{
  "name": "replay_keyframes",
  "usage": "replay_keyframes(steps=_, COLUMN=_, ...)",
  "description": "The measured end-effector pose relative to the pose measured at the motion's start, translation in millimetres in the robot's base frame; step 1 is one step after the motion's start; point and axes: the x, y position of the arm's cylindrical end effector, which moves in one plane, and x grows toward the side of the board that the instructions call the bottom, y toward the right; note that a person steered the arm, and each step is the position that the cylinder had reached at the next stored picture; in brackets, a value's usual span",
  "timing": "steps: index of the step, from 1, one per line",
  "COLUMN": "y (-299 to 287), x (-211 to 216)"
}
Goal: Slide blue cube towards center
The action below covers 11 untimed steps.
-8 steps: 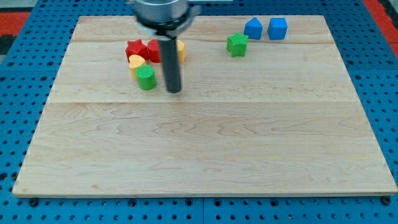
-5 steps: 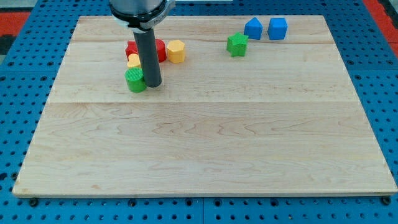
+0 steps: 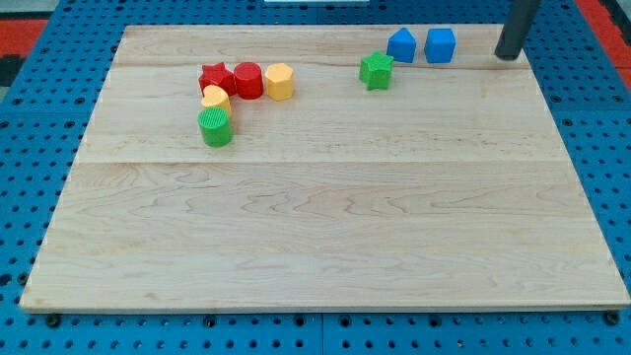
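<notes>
The rod [image 3: 518, 28] is cut off by the frame's top edge at upper right; only its lower length shows. The yellow block [image 3: 216, 98] at upper left is partly hidden behind the green cylinder [image 3: 215, 127].

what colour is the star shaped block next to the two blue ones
Green: the star-shaped block shows clearly in the camera view.

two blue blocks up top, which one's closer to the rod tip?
The blue cube, the right-hand one of the pair. My tip sits to its right, near the board's top right corner. The other blue block, with a peaked top, lies farther left, beside the green star.
</notes>
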Motion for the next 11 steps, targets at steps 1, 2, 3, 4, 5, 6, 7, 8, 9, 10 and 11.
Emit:
replay_keyframes(steps=1, y=-63, x=-14)
replay_keyframes(steps=2, y=-101, x=1)
replay_keyframes(steps=3, y=-105, x=31)
replay_keyframes(steps=4, y=-83, x=28)
replay_keyframes(steps=5, y=-68, x=-20)
replay_keyframes(steps=6, y=-161, x=-44)
replay_keyframes(steps=7, y=-200, x=-41)
replay_keyframes(steps=8, y=-155, x=-14)
replay_keyframes(steps=9, y=-129, x=16)
replay_keyframes(steps=10, y=-105, x=40)
replay_keyframes(steps=11, y=-98, x=76)
